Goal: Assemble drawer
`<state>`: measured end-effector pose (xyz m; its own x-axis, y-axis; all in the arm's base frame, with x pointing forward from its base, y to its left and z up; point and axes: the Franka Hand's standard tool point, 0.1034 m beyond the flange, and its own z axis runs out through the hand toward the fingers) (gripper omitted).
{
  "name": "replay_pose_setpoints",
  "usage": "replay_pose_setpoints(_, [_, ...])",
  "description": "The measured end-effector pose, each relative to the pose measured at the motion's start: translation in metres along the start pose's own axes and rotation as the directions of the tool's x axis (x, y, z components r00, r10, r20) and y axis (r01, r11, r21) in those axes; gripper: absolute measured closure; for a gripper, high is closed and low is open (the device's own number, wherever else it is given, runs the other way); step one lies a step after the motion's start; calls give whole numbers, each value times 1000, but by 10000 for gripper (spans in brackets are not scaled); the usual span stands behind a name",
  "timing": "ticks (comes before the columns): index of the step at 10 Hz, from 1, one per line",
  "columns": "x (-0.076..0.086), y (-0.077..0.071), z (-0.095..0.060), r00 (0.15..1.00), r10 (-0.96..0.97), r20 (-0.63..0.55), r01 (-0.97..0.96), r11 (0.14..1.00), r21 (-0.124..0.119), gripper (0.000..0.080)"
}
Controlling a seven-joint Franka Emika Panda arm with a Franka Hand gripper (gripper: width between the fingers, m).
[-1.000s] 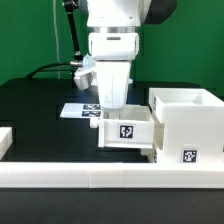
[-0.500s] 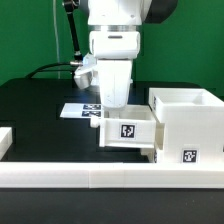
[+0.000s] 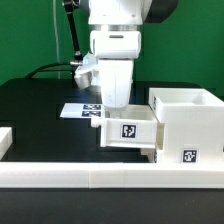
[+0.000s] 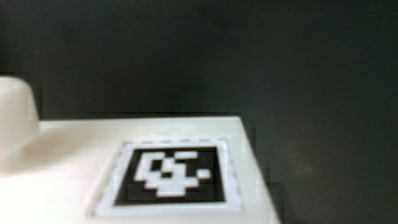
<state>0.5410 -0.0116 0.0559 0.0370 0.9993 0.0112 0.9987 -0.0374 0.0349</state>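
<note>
A small white drawer box (image 3: 128,134) with a black-and-white tag on its front sticks out above the black table from a larger white open box (image 3: 186,118) on the exterior view's right. My gripper (image 3: 113,104) hangs straight down over the small box. Its fingertips reach down behind the box's front panel and are hidden. In the wrist view a white panel with a tag (image 4: 169,172) fills the near part, blurred and very close. No fingers show there. A rounded white part (image 4: 15,112) sits beside it.
The marker board (image 3: 80,110) lies flat on the table behind the small box. A long white rail (image 3: 100,180) runs along the front edge. Another white piece (image 3: 5,140) sits at the exterior view's left edge. A black cable hangs behind the arm.
</note>
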Motion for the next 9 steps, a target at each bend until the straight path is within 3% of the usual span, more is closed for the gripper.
replay_pose_setpoints(1, [0,0,0,1000,1,1,-1,1000,1,757])
replay_pose_setpoints(3, [-2,-3,1,1000,3,5,-3,1000,28,757])
replay_pose_setpoints(7, [0,-1,-1,1000,1,5,-1,1000,25,757])
replay_pose_setpoints(9, [-9,1,-2,1000,-11,3,10,1000,23,757])
